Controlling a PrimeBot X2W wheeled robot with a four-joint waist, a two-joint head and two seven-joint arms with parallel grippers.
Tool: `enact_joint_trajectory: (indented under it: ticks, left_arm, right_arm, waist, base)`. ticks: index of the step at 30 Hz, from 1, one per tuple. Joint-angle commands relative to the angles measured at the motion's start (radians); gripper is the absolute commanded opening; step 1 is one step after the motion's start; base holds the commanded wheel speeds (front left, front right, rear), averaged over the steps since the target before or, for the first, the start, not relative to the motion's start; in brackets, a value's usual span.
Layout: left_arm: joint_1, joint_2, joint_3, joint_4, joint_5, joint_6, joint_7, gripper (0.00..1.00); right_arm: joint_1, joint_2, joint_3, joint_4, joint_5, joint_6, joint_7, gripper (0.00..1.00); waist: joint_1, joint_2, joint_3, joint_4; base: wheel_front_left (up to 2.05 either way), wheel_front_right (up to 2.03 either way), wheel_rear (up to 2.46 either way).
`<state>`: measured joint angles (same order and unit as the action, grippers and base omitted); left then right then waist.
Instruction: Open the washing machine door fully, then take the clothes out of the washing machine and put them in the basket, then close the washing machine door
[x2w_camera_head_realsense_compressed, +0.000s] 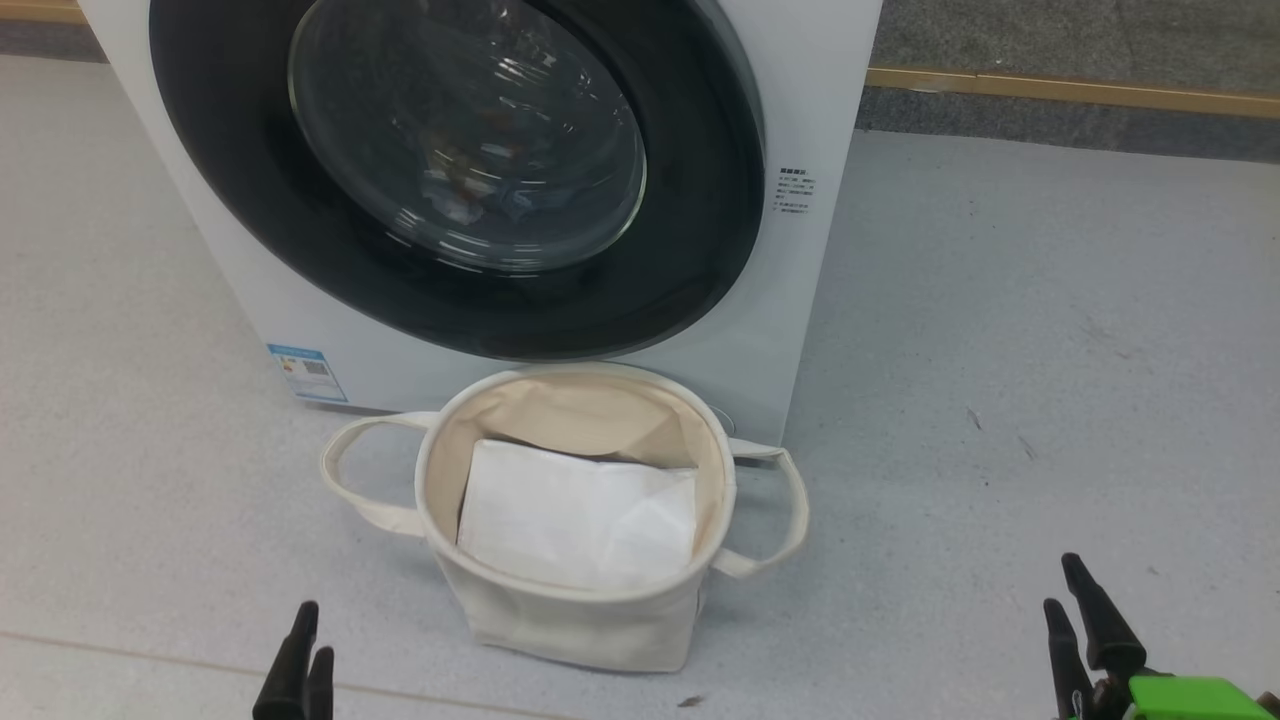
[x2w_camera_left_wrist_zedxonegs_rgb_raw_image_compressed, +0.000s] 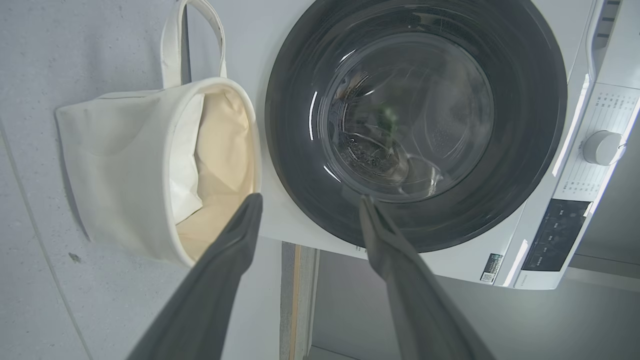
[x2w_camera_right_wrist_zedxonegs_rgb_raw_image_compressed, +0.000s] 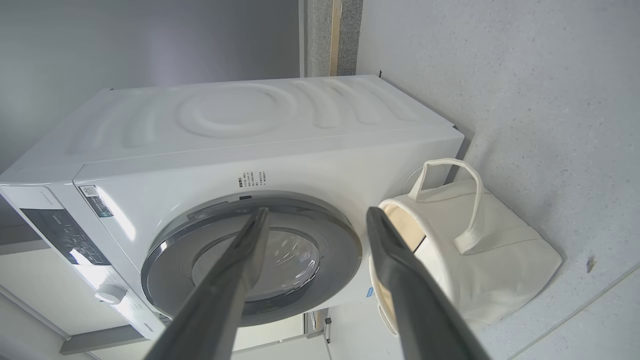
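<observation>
The white washing machine (x2w_camera_head_realsense_compressed: 820, 120) stands ahead with its black-rimmed door (x2w_camera_head_realsense_compressed: 240, 180) slightly ajar. Behind the glass I make out only dim bluish, brownish and white clothes (x2w_camera_head_realsense_compressed: 470, 185). The cream basket (x2w_camera_head_realsense_compressed: 425, 480) sits on the floor right below the door. My left gripper (x2w_camera_head_realsense_compressed: 305, 665) is low at the left, short of the basket. In the left wrist view the left gripper (x2w_camera_left_wrist_zedxonegs_rgb_raw_image_compressed: 311, 200) is open and empty, facing the door (x2w_camera_left_wrist_zedxonegs_rgb_raw_image_compressed: 525, 125) and basket (x2w_camera_left_wrist_zedxonegs_rgb_raw_image_compressed: 115, 165). My right gripper (x2w_camera_head_realsense_compressed: 1065, 590) is low at the right, and in the right wrist view it (x2w_camera_right_wrist_zedxonegs_rgb_raw_image_compressed: 317, 212) is likewise open and empty.
A plain white sheet (x2w_camera_head_realsense_compressed: 575, 515) lies folded inside the basket. The machine's control panel and knob (x2w_camera_left_wrist_zedxonegs_rgb_raw_image_compressed: 602, 147) sit above the door. Pale grey floor (x2w_camera_head_realsense_compressed: 1050, 350) spreads right of the machine, up to a wall with a yellow strip (x2w_camera_head_realsense_compressed: 1070, 90).
</observation>
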<state>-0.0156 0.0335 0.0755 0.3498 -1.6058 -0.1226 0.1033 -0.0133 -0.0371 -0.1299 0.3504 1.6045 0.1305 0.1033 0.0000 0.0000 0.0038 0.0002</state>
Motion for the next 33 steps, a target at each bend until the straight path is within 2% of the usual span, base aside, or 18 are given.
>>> enact_joint_trajectory:
  ticks: [1,4,8,14,23,33]
  left_arm:
    - [-0.033,0.005,0.001,-0.036,0.001,-0.001,-0.011,1.0]
    - [-0.032,0.005,0.002,-0.043,0.004,-0.001,-0.02,1.0]
    - [-0.031,0.006,0.007,-0.055,0.011,-0.001,-0.031,1.0]
    - [-0.035,0.006,0.022,-0.075,0.026,-0.001,-0.049,1.0]
    - [-0.043,0.007,0.056,-0.121,0.103,-0.002,-0.075,1.0]
    - [-0.053,0.008,0.064,-0.193,0.232,0.01,-0.102,1.0]
  right_arm:
    - [-0.034,-0.002,0.005,-0.037,-0.009,0.0,-0.011,1.0]
    - [-0.036,-0.003,0.007,-0.044,-0.013,0.0,-0.019,1.0]
    - [-0.038,-0.003,0.015,-0.057,-0.023,0.0,-0.031,1.0]
    - [-0.047,-0.004,0.019,-0.078,-0.051,0.0,-0.049,1.0]
    - [-0.067,-0.004,0.037,-0.094,-0.116,0.0,-0.075,1.0]
    - [-0.097,-0.005,0.057,-0.123,-0.287,0.0,-0.101,1.0]
  waist:
    - [0.0007,0.0,0.0,0.0]
    - [0.0023,0.0,-0.002,0.001]
    - [0.0002,0.0,0.0,0.003]
    - [0.0,0.0,0.003,0.005]
    - [0.0,0.0,0.005,0.007]
    - [0.0,0.0,0.007,0.009]
  base:
    - [0.0,0.0,0.0]
    - [0.0,0.0,0.0]
    - [0.0,0.0,0.0]
    - [0.0,0.0,0.0]
    - [0.0,0.0,0.0]
    - [0.0,0.0,0.0]
